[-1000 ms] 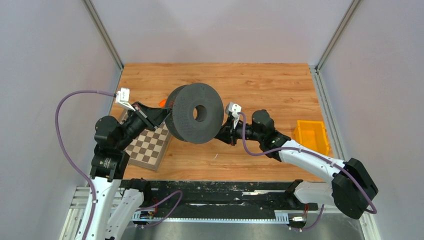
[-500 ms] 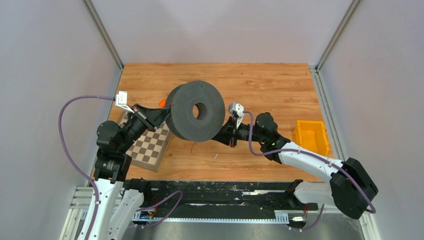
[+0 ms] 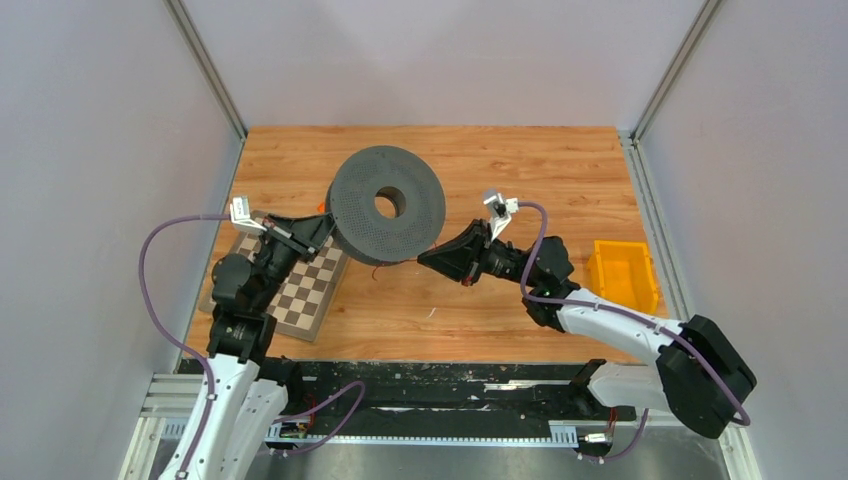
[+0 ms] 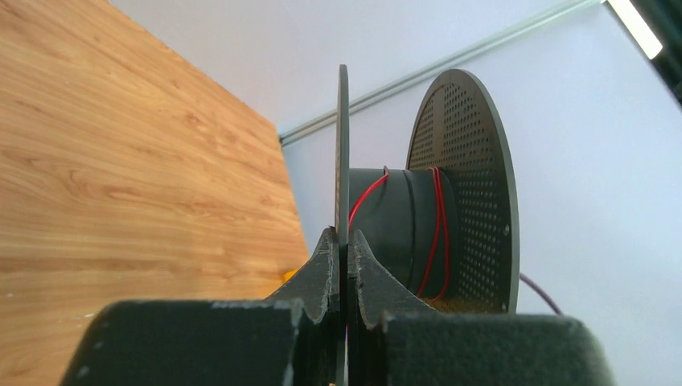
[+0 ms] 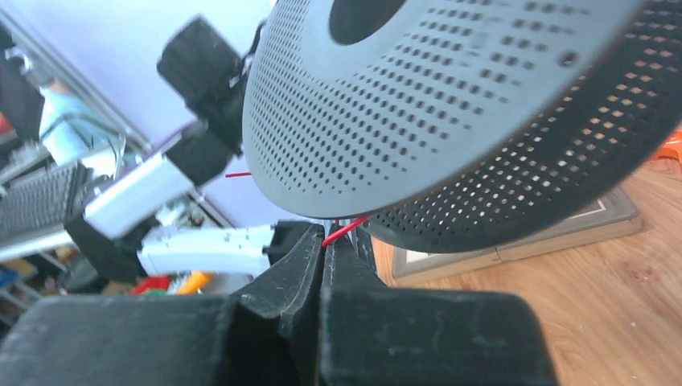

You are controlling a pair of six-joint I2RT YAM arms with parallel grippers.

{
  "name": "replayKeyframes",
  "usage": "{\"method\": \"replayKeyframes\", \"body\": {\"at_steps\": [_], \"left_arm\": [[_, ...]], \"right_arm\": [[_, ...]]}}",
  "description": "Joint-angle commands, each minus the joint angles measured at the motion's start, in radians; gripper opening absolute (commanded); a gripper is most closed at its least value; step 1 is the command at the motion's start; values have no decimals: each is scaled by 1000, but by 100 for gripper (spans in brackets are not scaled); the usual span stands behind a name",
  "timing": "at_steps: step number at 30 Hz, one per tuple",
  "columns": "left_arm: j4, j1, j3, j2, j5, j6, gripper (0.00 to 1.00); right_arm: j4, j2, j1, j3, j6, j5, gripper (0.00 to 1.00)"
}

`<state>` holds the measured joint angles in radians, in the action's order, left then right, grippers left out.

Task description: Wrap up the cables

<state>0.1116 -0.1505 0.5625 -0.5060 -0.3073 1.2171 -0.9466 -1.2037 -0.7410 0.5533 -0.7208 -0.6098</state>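
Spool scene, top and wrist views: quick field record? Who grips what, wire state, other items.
spool: black, perforated flanges, large centre hole
wire: red, thin, a few turns on the spool core, one strand leading off to the right tool
left tool: shut on the rim of one spool flange
right tool: shut on the wire, just under the spool's edge
other items: chessboard under the left arm; yellow bin at the right edge
table: wood

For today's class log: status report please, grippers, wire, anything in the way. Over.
Left gripper shut on flange of spool. Right gripper shut on red wire beside spool. Few turns wound. Chessboard lies beneath left arm.
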Motion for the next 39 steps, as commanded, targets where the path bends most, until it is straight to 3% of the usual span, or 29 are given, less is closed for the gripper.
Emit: {"method": "replayKeyframes", "body": {"at_steps": [1,9,19,25,32,39], "left_arm": [[221,7,-54,19,97,182,0],[215,7,-101,22,136,244,0],[189,7,-132,43,173,251,0],[175,6,-151,83,206,232,0],[161,7,-155,107,222,216,0],[168,7,-161,103,227,220,0]], "right_arm": [[-149,-49,-13,13,-193,185,0],[-220,-210,-89,47,-306,444,0],[-104,-292,-163,159,-357,643,0],[-90,-298,-171,156,-351,668,0],[-63,-298,-178,145,-344,660,13],[-47,-252,-180,105,-323,665,15]]}}
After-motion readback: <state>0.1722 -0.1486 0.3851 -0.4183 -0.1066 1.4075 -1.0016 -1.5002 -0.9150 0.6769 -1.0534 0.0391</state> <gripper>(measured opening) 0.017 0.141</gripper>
